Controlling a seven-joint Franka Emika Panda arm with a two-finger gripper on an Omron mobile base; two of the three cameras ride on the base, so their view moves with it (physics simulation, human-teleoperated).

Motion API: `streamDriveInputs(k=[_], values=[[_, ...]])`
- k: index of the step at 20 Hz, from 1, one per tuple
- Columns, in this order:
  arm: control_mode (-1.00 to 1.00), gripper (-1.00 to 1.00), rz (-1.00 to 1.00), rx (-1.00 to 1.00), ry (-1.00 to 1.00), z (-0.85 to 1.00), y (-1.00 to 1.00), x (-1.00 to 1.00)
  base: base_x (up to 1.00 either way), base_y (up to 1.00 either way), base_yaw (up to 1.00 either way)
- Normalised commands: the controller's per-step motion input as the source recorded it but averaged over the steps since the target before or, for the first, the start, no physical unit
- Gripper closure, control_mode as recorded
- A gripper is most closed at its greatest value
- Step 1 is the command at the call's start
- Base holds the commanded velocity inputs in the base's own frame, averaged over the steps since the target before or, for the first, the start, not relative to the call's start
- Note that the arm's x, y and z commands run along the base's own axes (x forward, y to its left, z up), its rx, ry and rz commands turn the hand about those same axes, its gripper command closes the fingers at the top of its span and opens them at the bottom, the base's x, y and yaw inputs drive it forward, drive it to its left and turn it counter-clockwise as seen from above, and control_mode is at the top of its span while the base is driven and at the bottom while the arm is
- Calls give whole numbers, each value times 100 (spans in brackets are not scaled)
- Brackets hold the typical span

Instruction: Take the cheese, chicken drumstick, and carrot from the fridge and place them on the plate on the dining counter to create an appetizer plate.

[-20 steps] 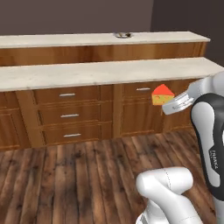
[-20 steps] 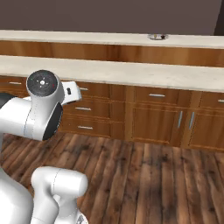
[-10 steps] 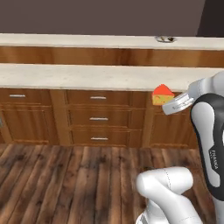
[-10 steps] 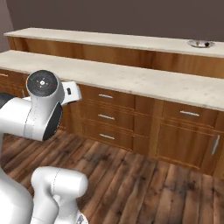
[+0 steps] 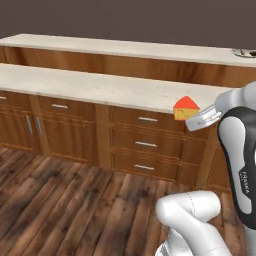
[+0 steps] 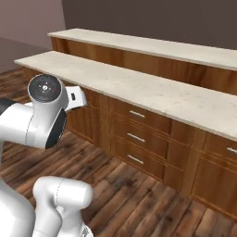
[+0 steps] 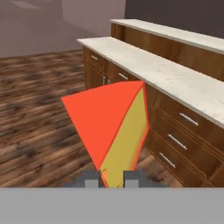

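1. One item in the pincer (image 7: 111, 180): the cheese (image 5: 186, 108), pinched between the two finger tips at its narrow end, wedge pointing away from the hand.
2. Hand view: red rind face on the left, yellow face on the right, finger tips (image 7: 92, 178) tight against both sides.
3. Left base view: cheese is held in the air, off the floor, in front of the near desk (image 5: 100, 87) edge at about desk-top height.
4. Two long beige stone-topped desks run parallel; the far desk (image 5: 125, 47) sits higher behind the near one.
5. Near desk base has wooden drawers (image 5: 147, 145) and cabinet doors (image 5: 30, 127), all closed, contents not visible.
6. Right half of the far desk carries a small round rimmed thing (image 5: 245, 52); too small to tell what it is or if it holds anything.
7. Floor (image 5: 65, 200) is dark wood planks.
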Motion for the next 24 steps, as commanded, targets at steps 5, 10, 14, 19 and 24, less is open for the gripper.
streamDriveInputs(k=[5, 10, 14, 19, 24], values=[[100, 100, 0, 0, 0, 0, 0, 0, 70, 1, 46], [100, 100, 0, 0, 0, 0, 0, 0, 63, 16, 46], [100, 100, 0, 0, 0, 0, 0, 0, 64, 28, 45], [100, 100, 0, 0, 0, 0, 0, 0, 75, 28, 43], [100, 100, 0, 0, 0, 0, 0, 0, 98, 5, 37]])
